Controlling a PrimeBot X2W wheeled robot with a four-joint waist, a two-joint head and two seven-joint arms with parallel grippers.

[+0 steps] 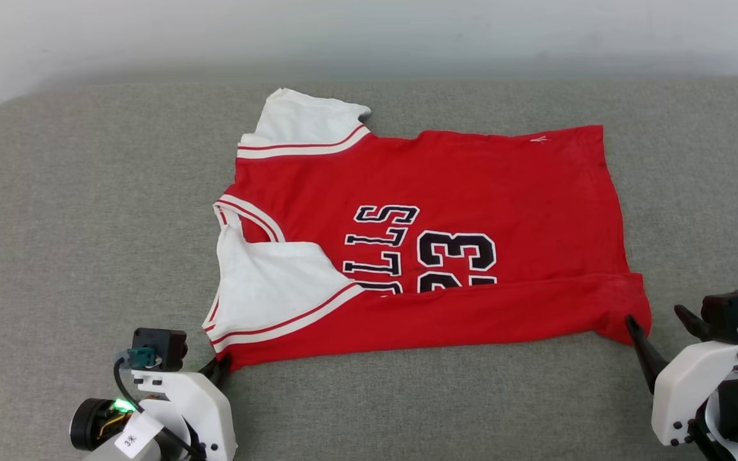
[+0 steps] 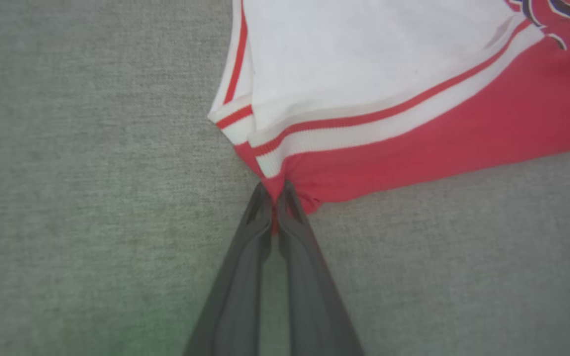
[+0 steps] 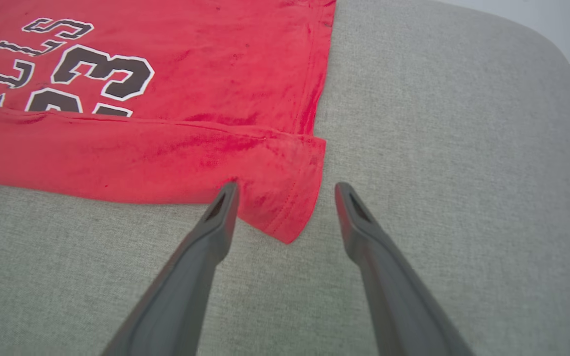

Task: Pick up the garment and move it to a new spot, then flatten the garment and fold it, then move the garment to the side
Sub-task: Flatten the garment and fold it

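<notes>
The garment (image 1: 459,186), a red jersey T-shirt with white sleeves and black "BULLS 23" print, lies spread on the grey cushion with its near long edge folded up over part of the print. My left gripper (image 1: 220,366) is shut on the garment's (image 2: 413,143) near left corner, just below the striped sleeve trim; in the left wrist view its fingertips pinch red cloth, left gripper (image 2: 275,190). My right gripper (image 1: 658,319) stands open at the near right corner. In the right wrist view the red corner (image 3: 285,207) lies between the spread fingers of the right gripper (image 3: 287,190).
The grey fabric cushion (image 1: 74,243) reaches past the garment on every side. Its rounded back edge meets a pale wall (image 1: 369,32). Bare grey cloth lies to the garment's left, right and near side.
</notes>
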